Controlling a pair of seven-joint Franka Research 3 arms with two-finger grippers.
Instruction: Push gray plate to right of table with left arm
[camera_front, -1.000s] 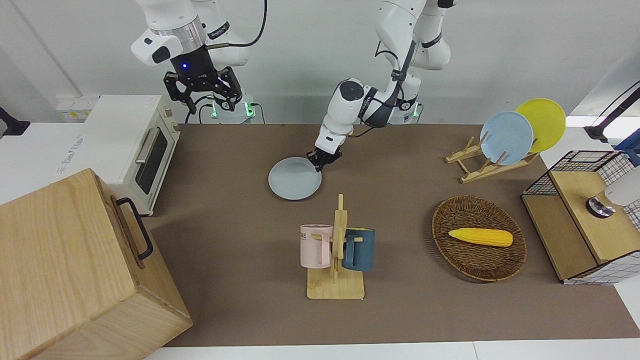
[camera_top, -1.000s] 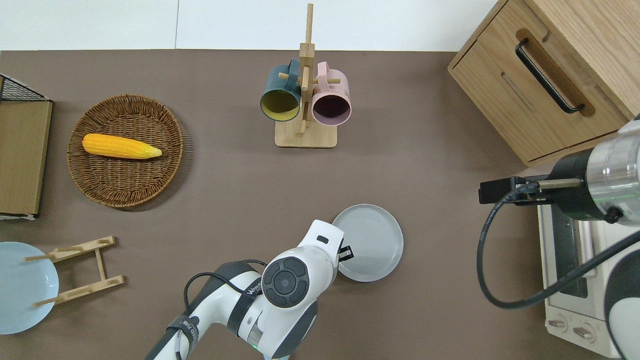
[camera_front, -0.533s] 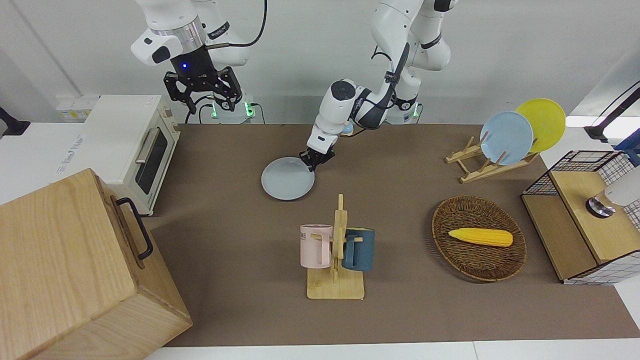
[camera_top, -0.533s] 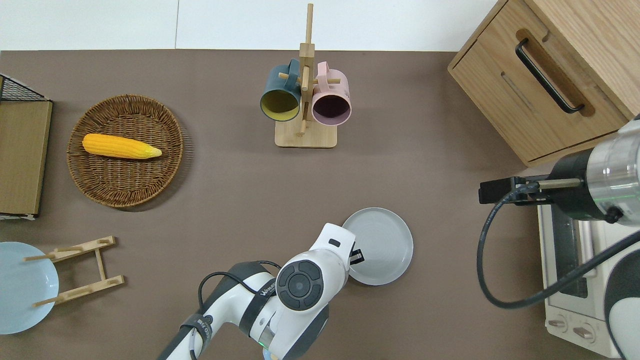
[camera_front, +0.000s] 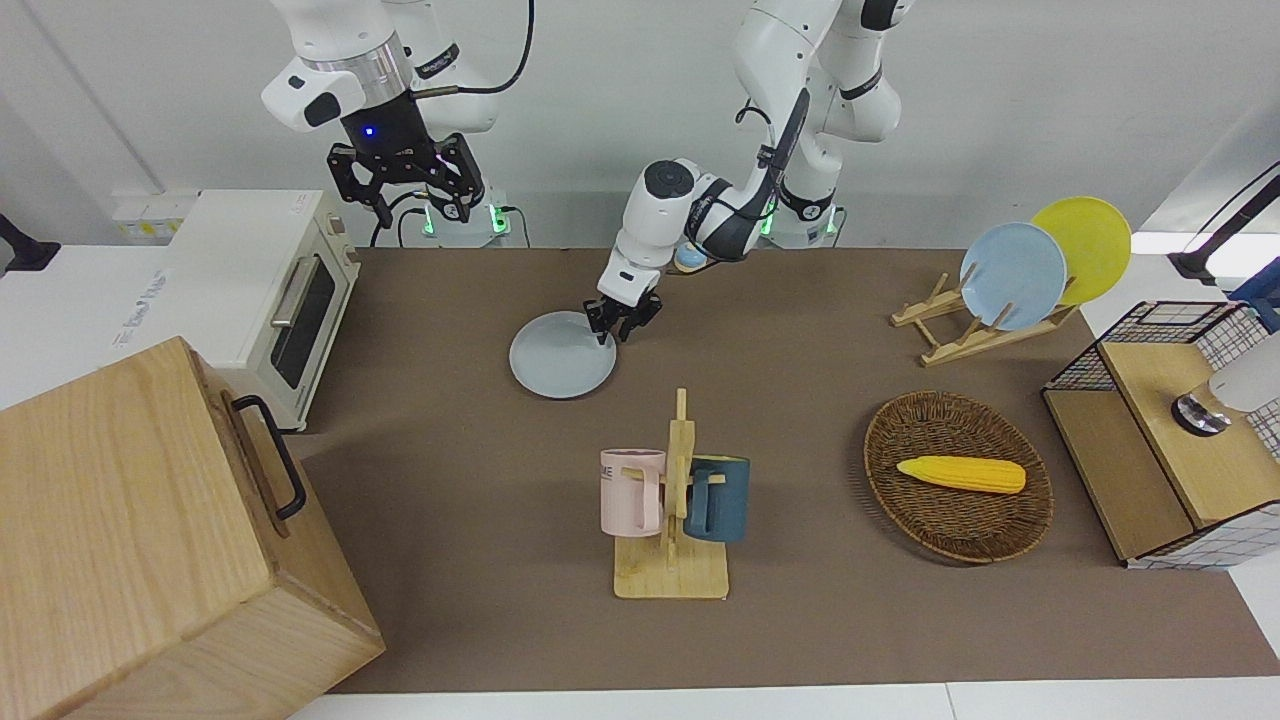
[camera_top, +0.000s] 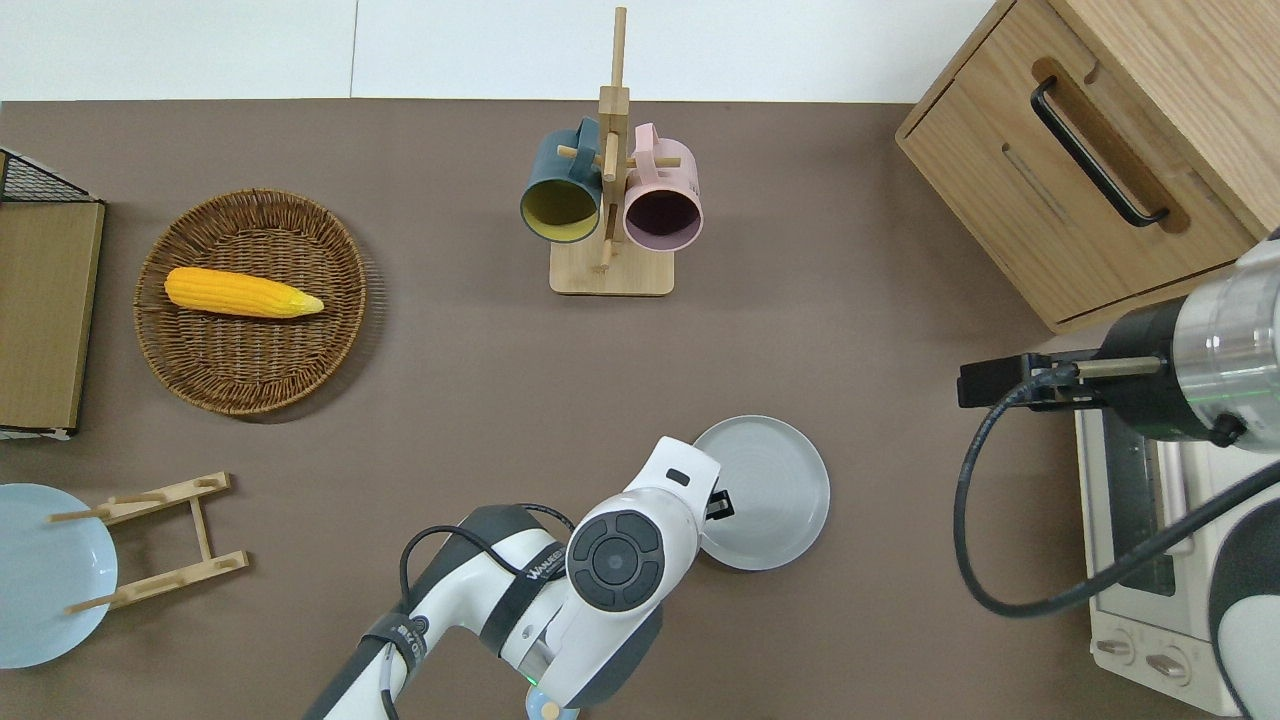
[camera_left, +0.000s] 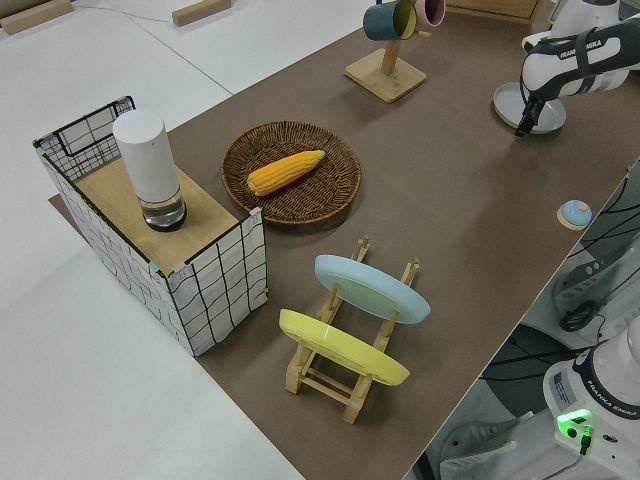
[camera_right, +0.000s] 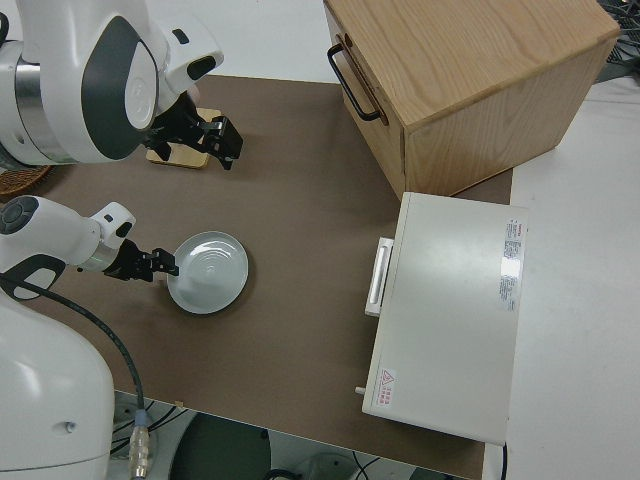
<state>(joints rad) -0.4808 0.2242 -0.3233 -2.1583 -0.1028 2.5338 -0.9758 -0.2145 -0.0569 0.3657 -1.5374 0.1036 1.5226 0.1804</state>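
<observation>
The gray plate (camera_front: 562, 368) lies flat on the brown table (camera_front: 450, 480), nearer to the robots than the mug rack (camera_front: 672, 500). It also shows in the overhead view (camera_top: 770, 492) and the right side view (camera_right: 210, 272). My left gripper (camera_front: 613, 328) is low at the table. It touches the plate's rim on the side toward the left arm's end, as the overhead view (camera_top: 720, 503) shows. My right gripper (camera_front: 405, 185), with a blue light on its wrist, is parked and open.
A white toaster oven (camera_front: 270, 290) and a wooden cabinet (camera_front: 150, 540) stand at the right arm's end. A wicker basket (camera_front: 872, 450) with corn (camera_front: 960, 473), a plate rack with a sky-blue plate (camera_front: 1012, 275) and a yellow plate (camera_front: 1090, 245), and a wire crate (camera_front: 1160, 440) stand toward the left arm's end.
My left gripper has slid toward the right arm's end of the table, and the gray plate has moved with it the same way. The right arm has not moved.
</observation>
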